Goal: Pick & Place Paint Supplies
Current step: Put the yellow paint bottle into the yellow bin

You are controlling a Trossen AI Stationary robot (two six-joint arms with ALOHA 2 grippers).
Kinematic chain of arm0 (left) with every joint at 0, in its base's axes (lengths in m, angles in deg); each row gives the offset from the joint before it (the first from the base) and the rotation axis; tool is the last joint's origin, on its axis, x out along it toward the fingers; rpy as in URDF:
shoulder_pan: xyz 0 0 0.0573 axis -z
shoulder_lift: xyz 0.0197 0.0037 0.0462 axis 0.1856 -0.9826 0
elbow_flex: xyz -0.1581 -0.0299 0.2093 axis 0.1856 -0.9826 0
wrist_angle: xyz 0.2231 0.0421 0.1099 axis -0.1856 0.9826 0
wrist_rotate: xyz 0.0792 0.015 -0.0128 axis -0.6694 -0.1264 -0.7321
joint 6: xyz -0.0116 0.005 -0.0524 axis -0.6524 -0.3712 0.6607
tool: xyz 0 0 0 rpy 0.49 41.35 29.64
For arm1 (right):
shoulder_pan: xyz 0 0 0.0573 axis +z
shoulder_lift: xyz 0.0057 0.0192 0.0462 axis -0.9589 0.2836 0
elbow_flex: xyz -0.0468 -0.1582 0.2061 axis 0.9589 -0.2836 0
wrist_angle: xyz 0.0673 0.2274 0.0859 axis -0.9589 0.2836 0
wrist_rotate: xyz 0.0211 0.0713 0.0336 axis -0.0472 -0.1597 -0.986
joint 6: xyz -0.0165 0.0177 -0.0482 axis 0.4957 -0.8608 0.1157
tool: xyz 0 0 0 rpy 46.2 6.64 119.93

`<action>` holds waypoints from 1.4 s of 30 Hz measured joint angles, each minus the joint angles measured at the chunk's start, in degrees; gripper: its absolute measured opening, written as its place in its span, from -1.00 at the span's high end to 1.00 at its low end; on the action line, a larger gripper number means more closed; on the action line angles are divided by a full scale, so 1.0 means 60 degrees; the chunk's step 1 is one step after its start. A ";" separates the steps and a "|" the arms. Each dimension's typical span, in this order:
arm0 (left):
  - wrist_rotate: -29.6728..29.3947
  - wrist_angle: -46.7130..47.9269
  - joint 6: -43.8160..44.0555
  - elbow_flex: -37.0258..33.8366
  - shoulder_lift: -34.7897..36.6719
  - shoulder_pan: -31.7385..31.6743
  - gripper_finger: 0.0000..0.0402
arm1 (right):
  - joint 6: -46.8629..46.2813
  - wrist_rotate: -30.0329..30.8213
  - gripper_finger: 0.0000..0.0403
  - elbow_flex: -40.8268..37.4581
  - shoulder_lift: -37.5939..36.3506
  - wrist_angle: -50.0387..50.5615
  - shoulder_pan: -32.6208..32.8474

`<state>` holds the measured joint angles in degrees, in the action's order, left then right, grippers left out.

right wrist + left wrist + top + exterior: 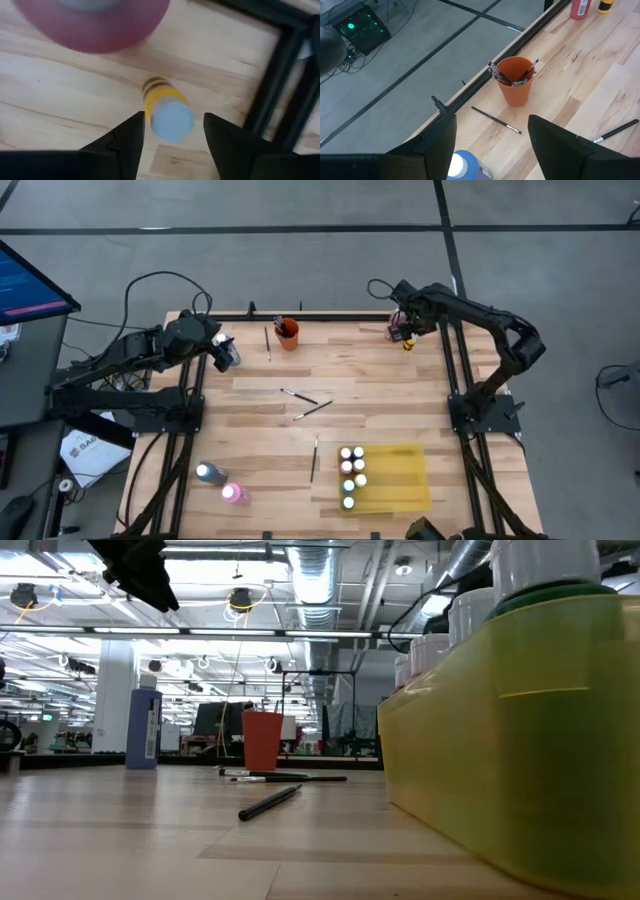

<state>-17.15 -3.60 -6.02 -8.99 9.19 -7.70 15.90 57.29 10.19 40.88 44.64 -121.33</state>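
The right gripper [172, 137] hangs over the table's far right corner, directly above a yellow bottle [162, 102]. In the right wrist view the bottle's white cap sits in the gap between the two fingers, with clear space on each side; the jaws stand parted and hold nothing. The bottle appears upright, its long axis running toward the camera, so the approach is judged to be a straight descent with little sideways correction. A red bottle [92, 22] stands just beside the yellow one, on the side away from the frame rail. In the high view both bottles [404, 338] sit under the gripper at the table edge.

The left gripper [492, 145] is raised over the far left part of the table. Its jaws are part open, and a blue bottle [465, 167] shows between them; it stands on the table below, clear of the fingers.

Remaining supplies: brushes stand in the orange cup [288, 334], one lies just beside it, and three lie loose mid-table [300, 396]. A blue bottle [208, 472] and a pink bottle [233, 493] stand near the front left. Several bottles already stand in the yellow tray [410, 480].

The right arm is plainly the nearer to the yellow bottle. Risk: the neighbouring red bottle may be knocked on closing.
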 joint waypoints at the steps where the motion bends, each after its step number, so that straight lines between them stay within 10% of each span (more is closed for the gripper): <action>1: 0.0001 0.0000 0.0001 0.0000 0.0000 -0.0001 -0.18 | -0.0003 -0.0065 0.02 -0.0206 0.0000 -0.0249 0.0014; 28: -0.0003 -0.0003 0.0000 0.0000 0.0000 -0.0003 -0.18 | -0.0109 -0.0294 0.46 -0.0611 -0.0301 -0.0552 0.0563; 42: 0.0003 0.0000 0.0004 0.0000 0.0000 0.0000 -0.18 | -0.4117 -0.1671 0.46 -0.0600 -0.3888 -0.0081 0.5666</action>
<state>-17.13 -3.60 -6.00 -8.99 9.19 -7.70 -8.80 47.26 6.58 17.55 44.15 -87.33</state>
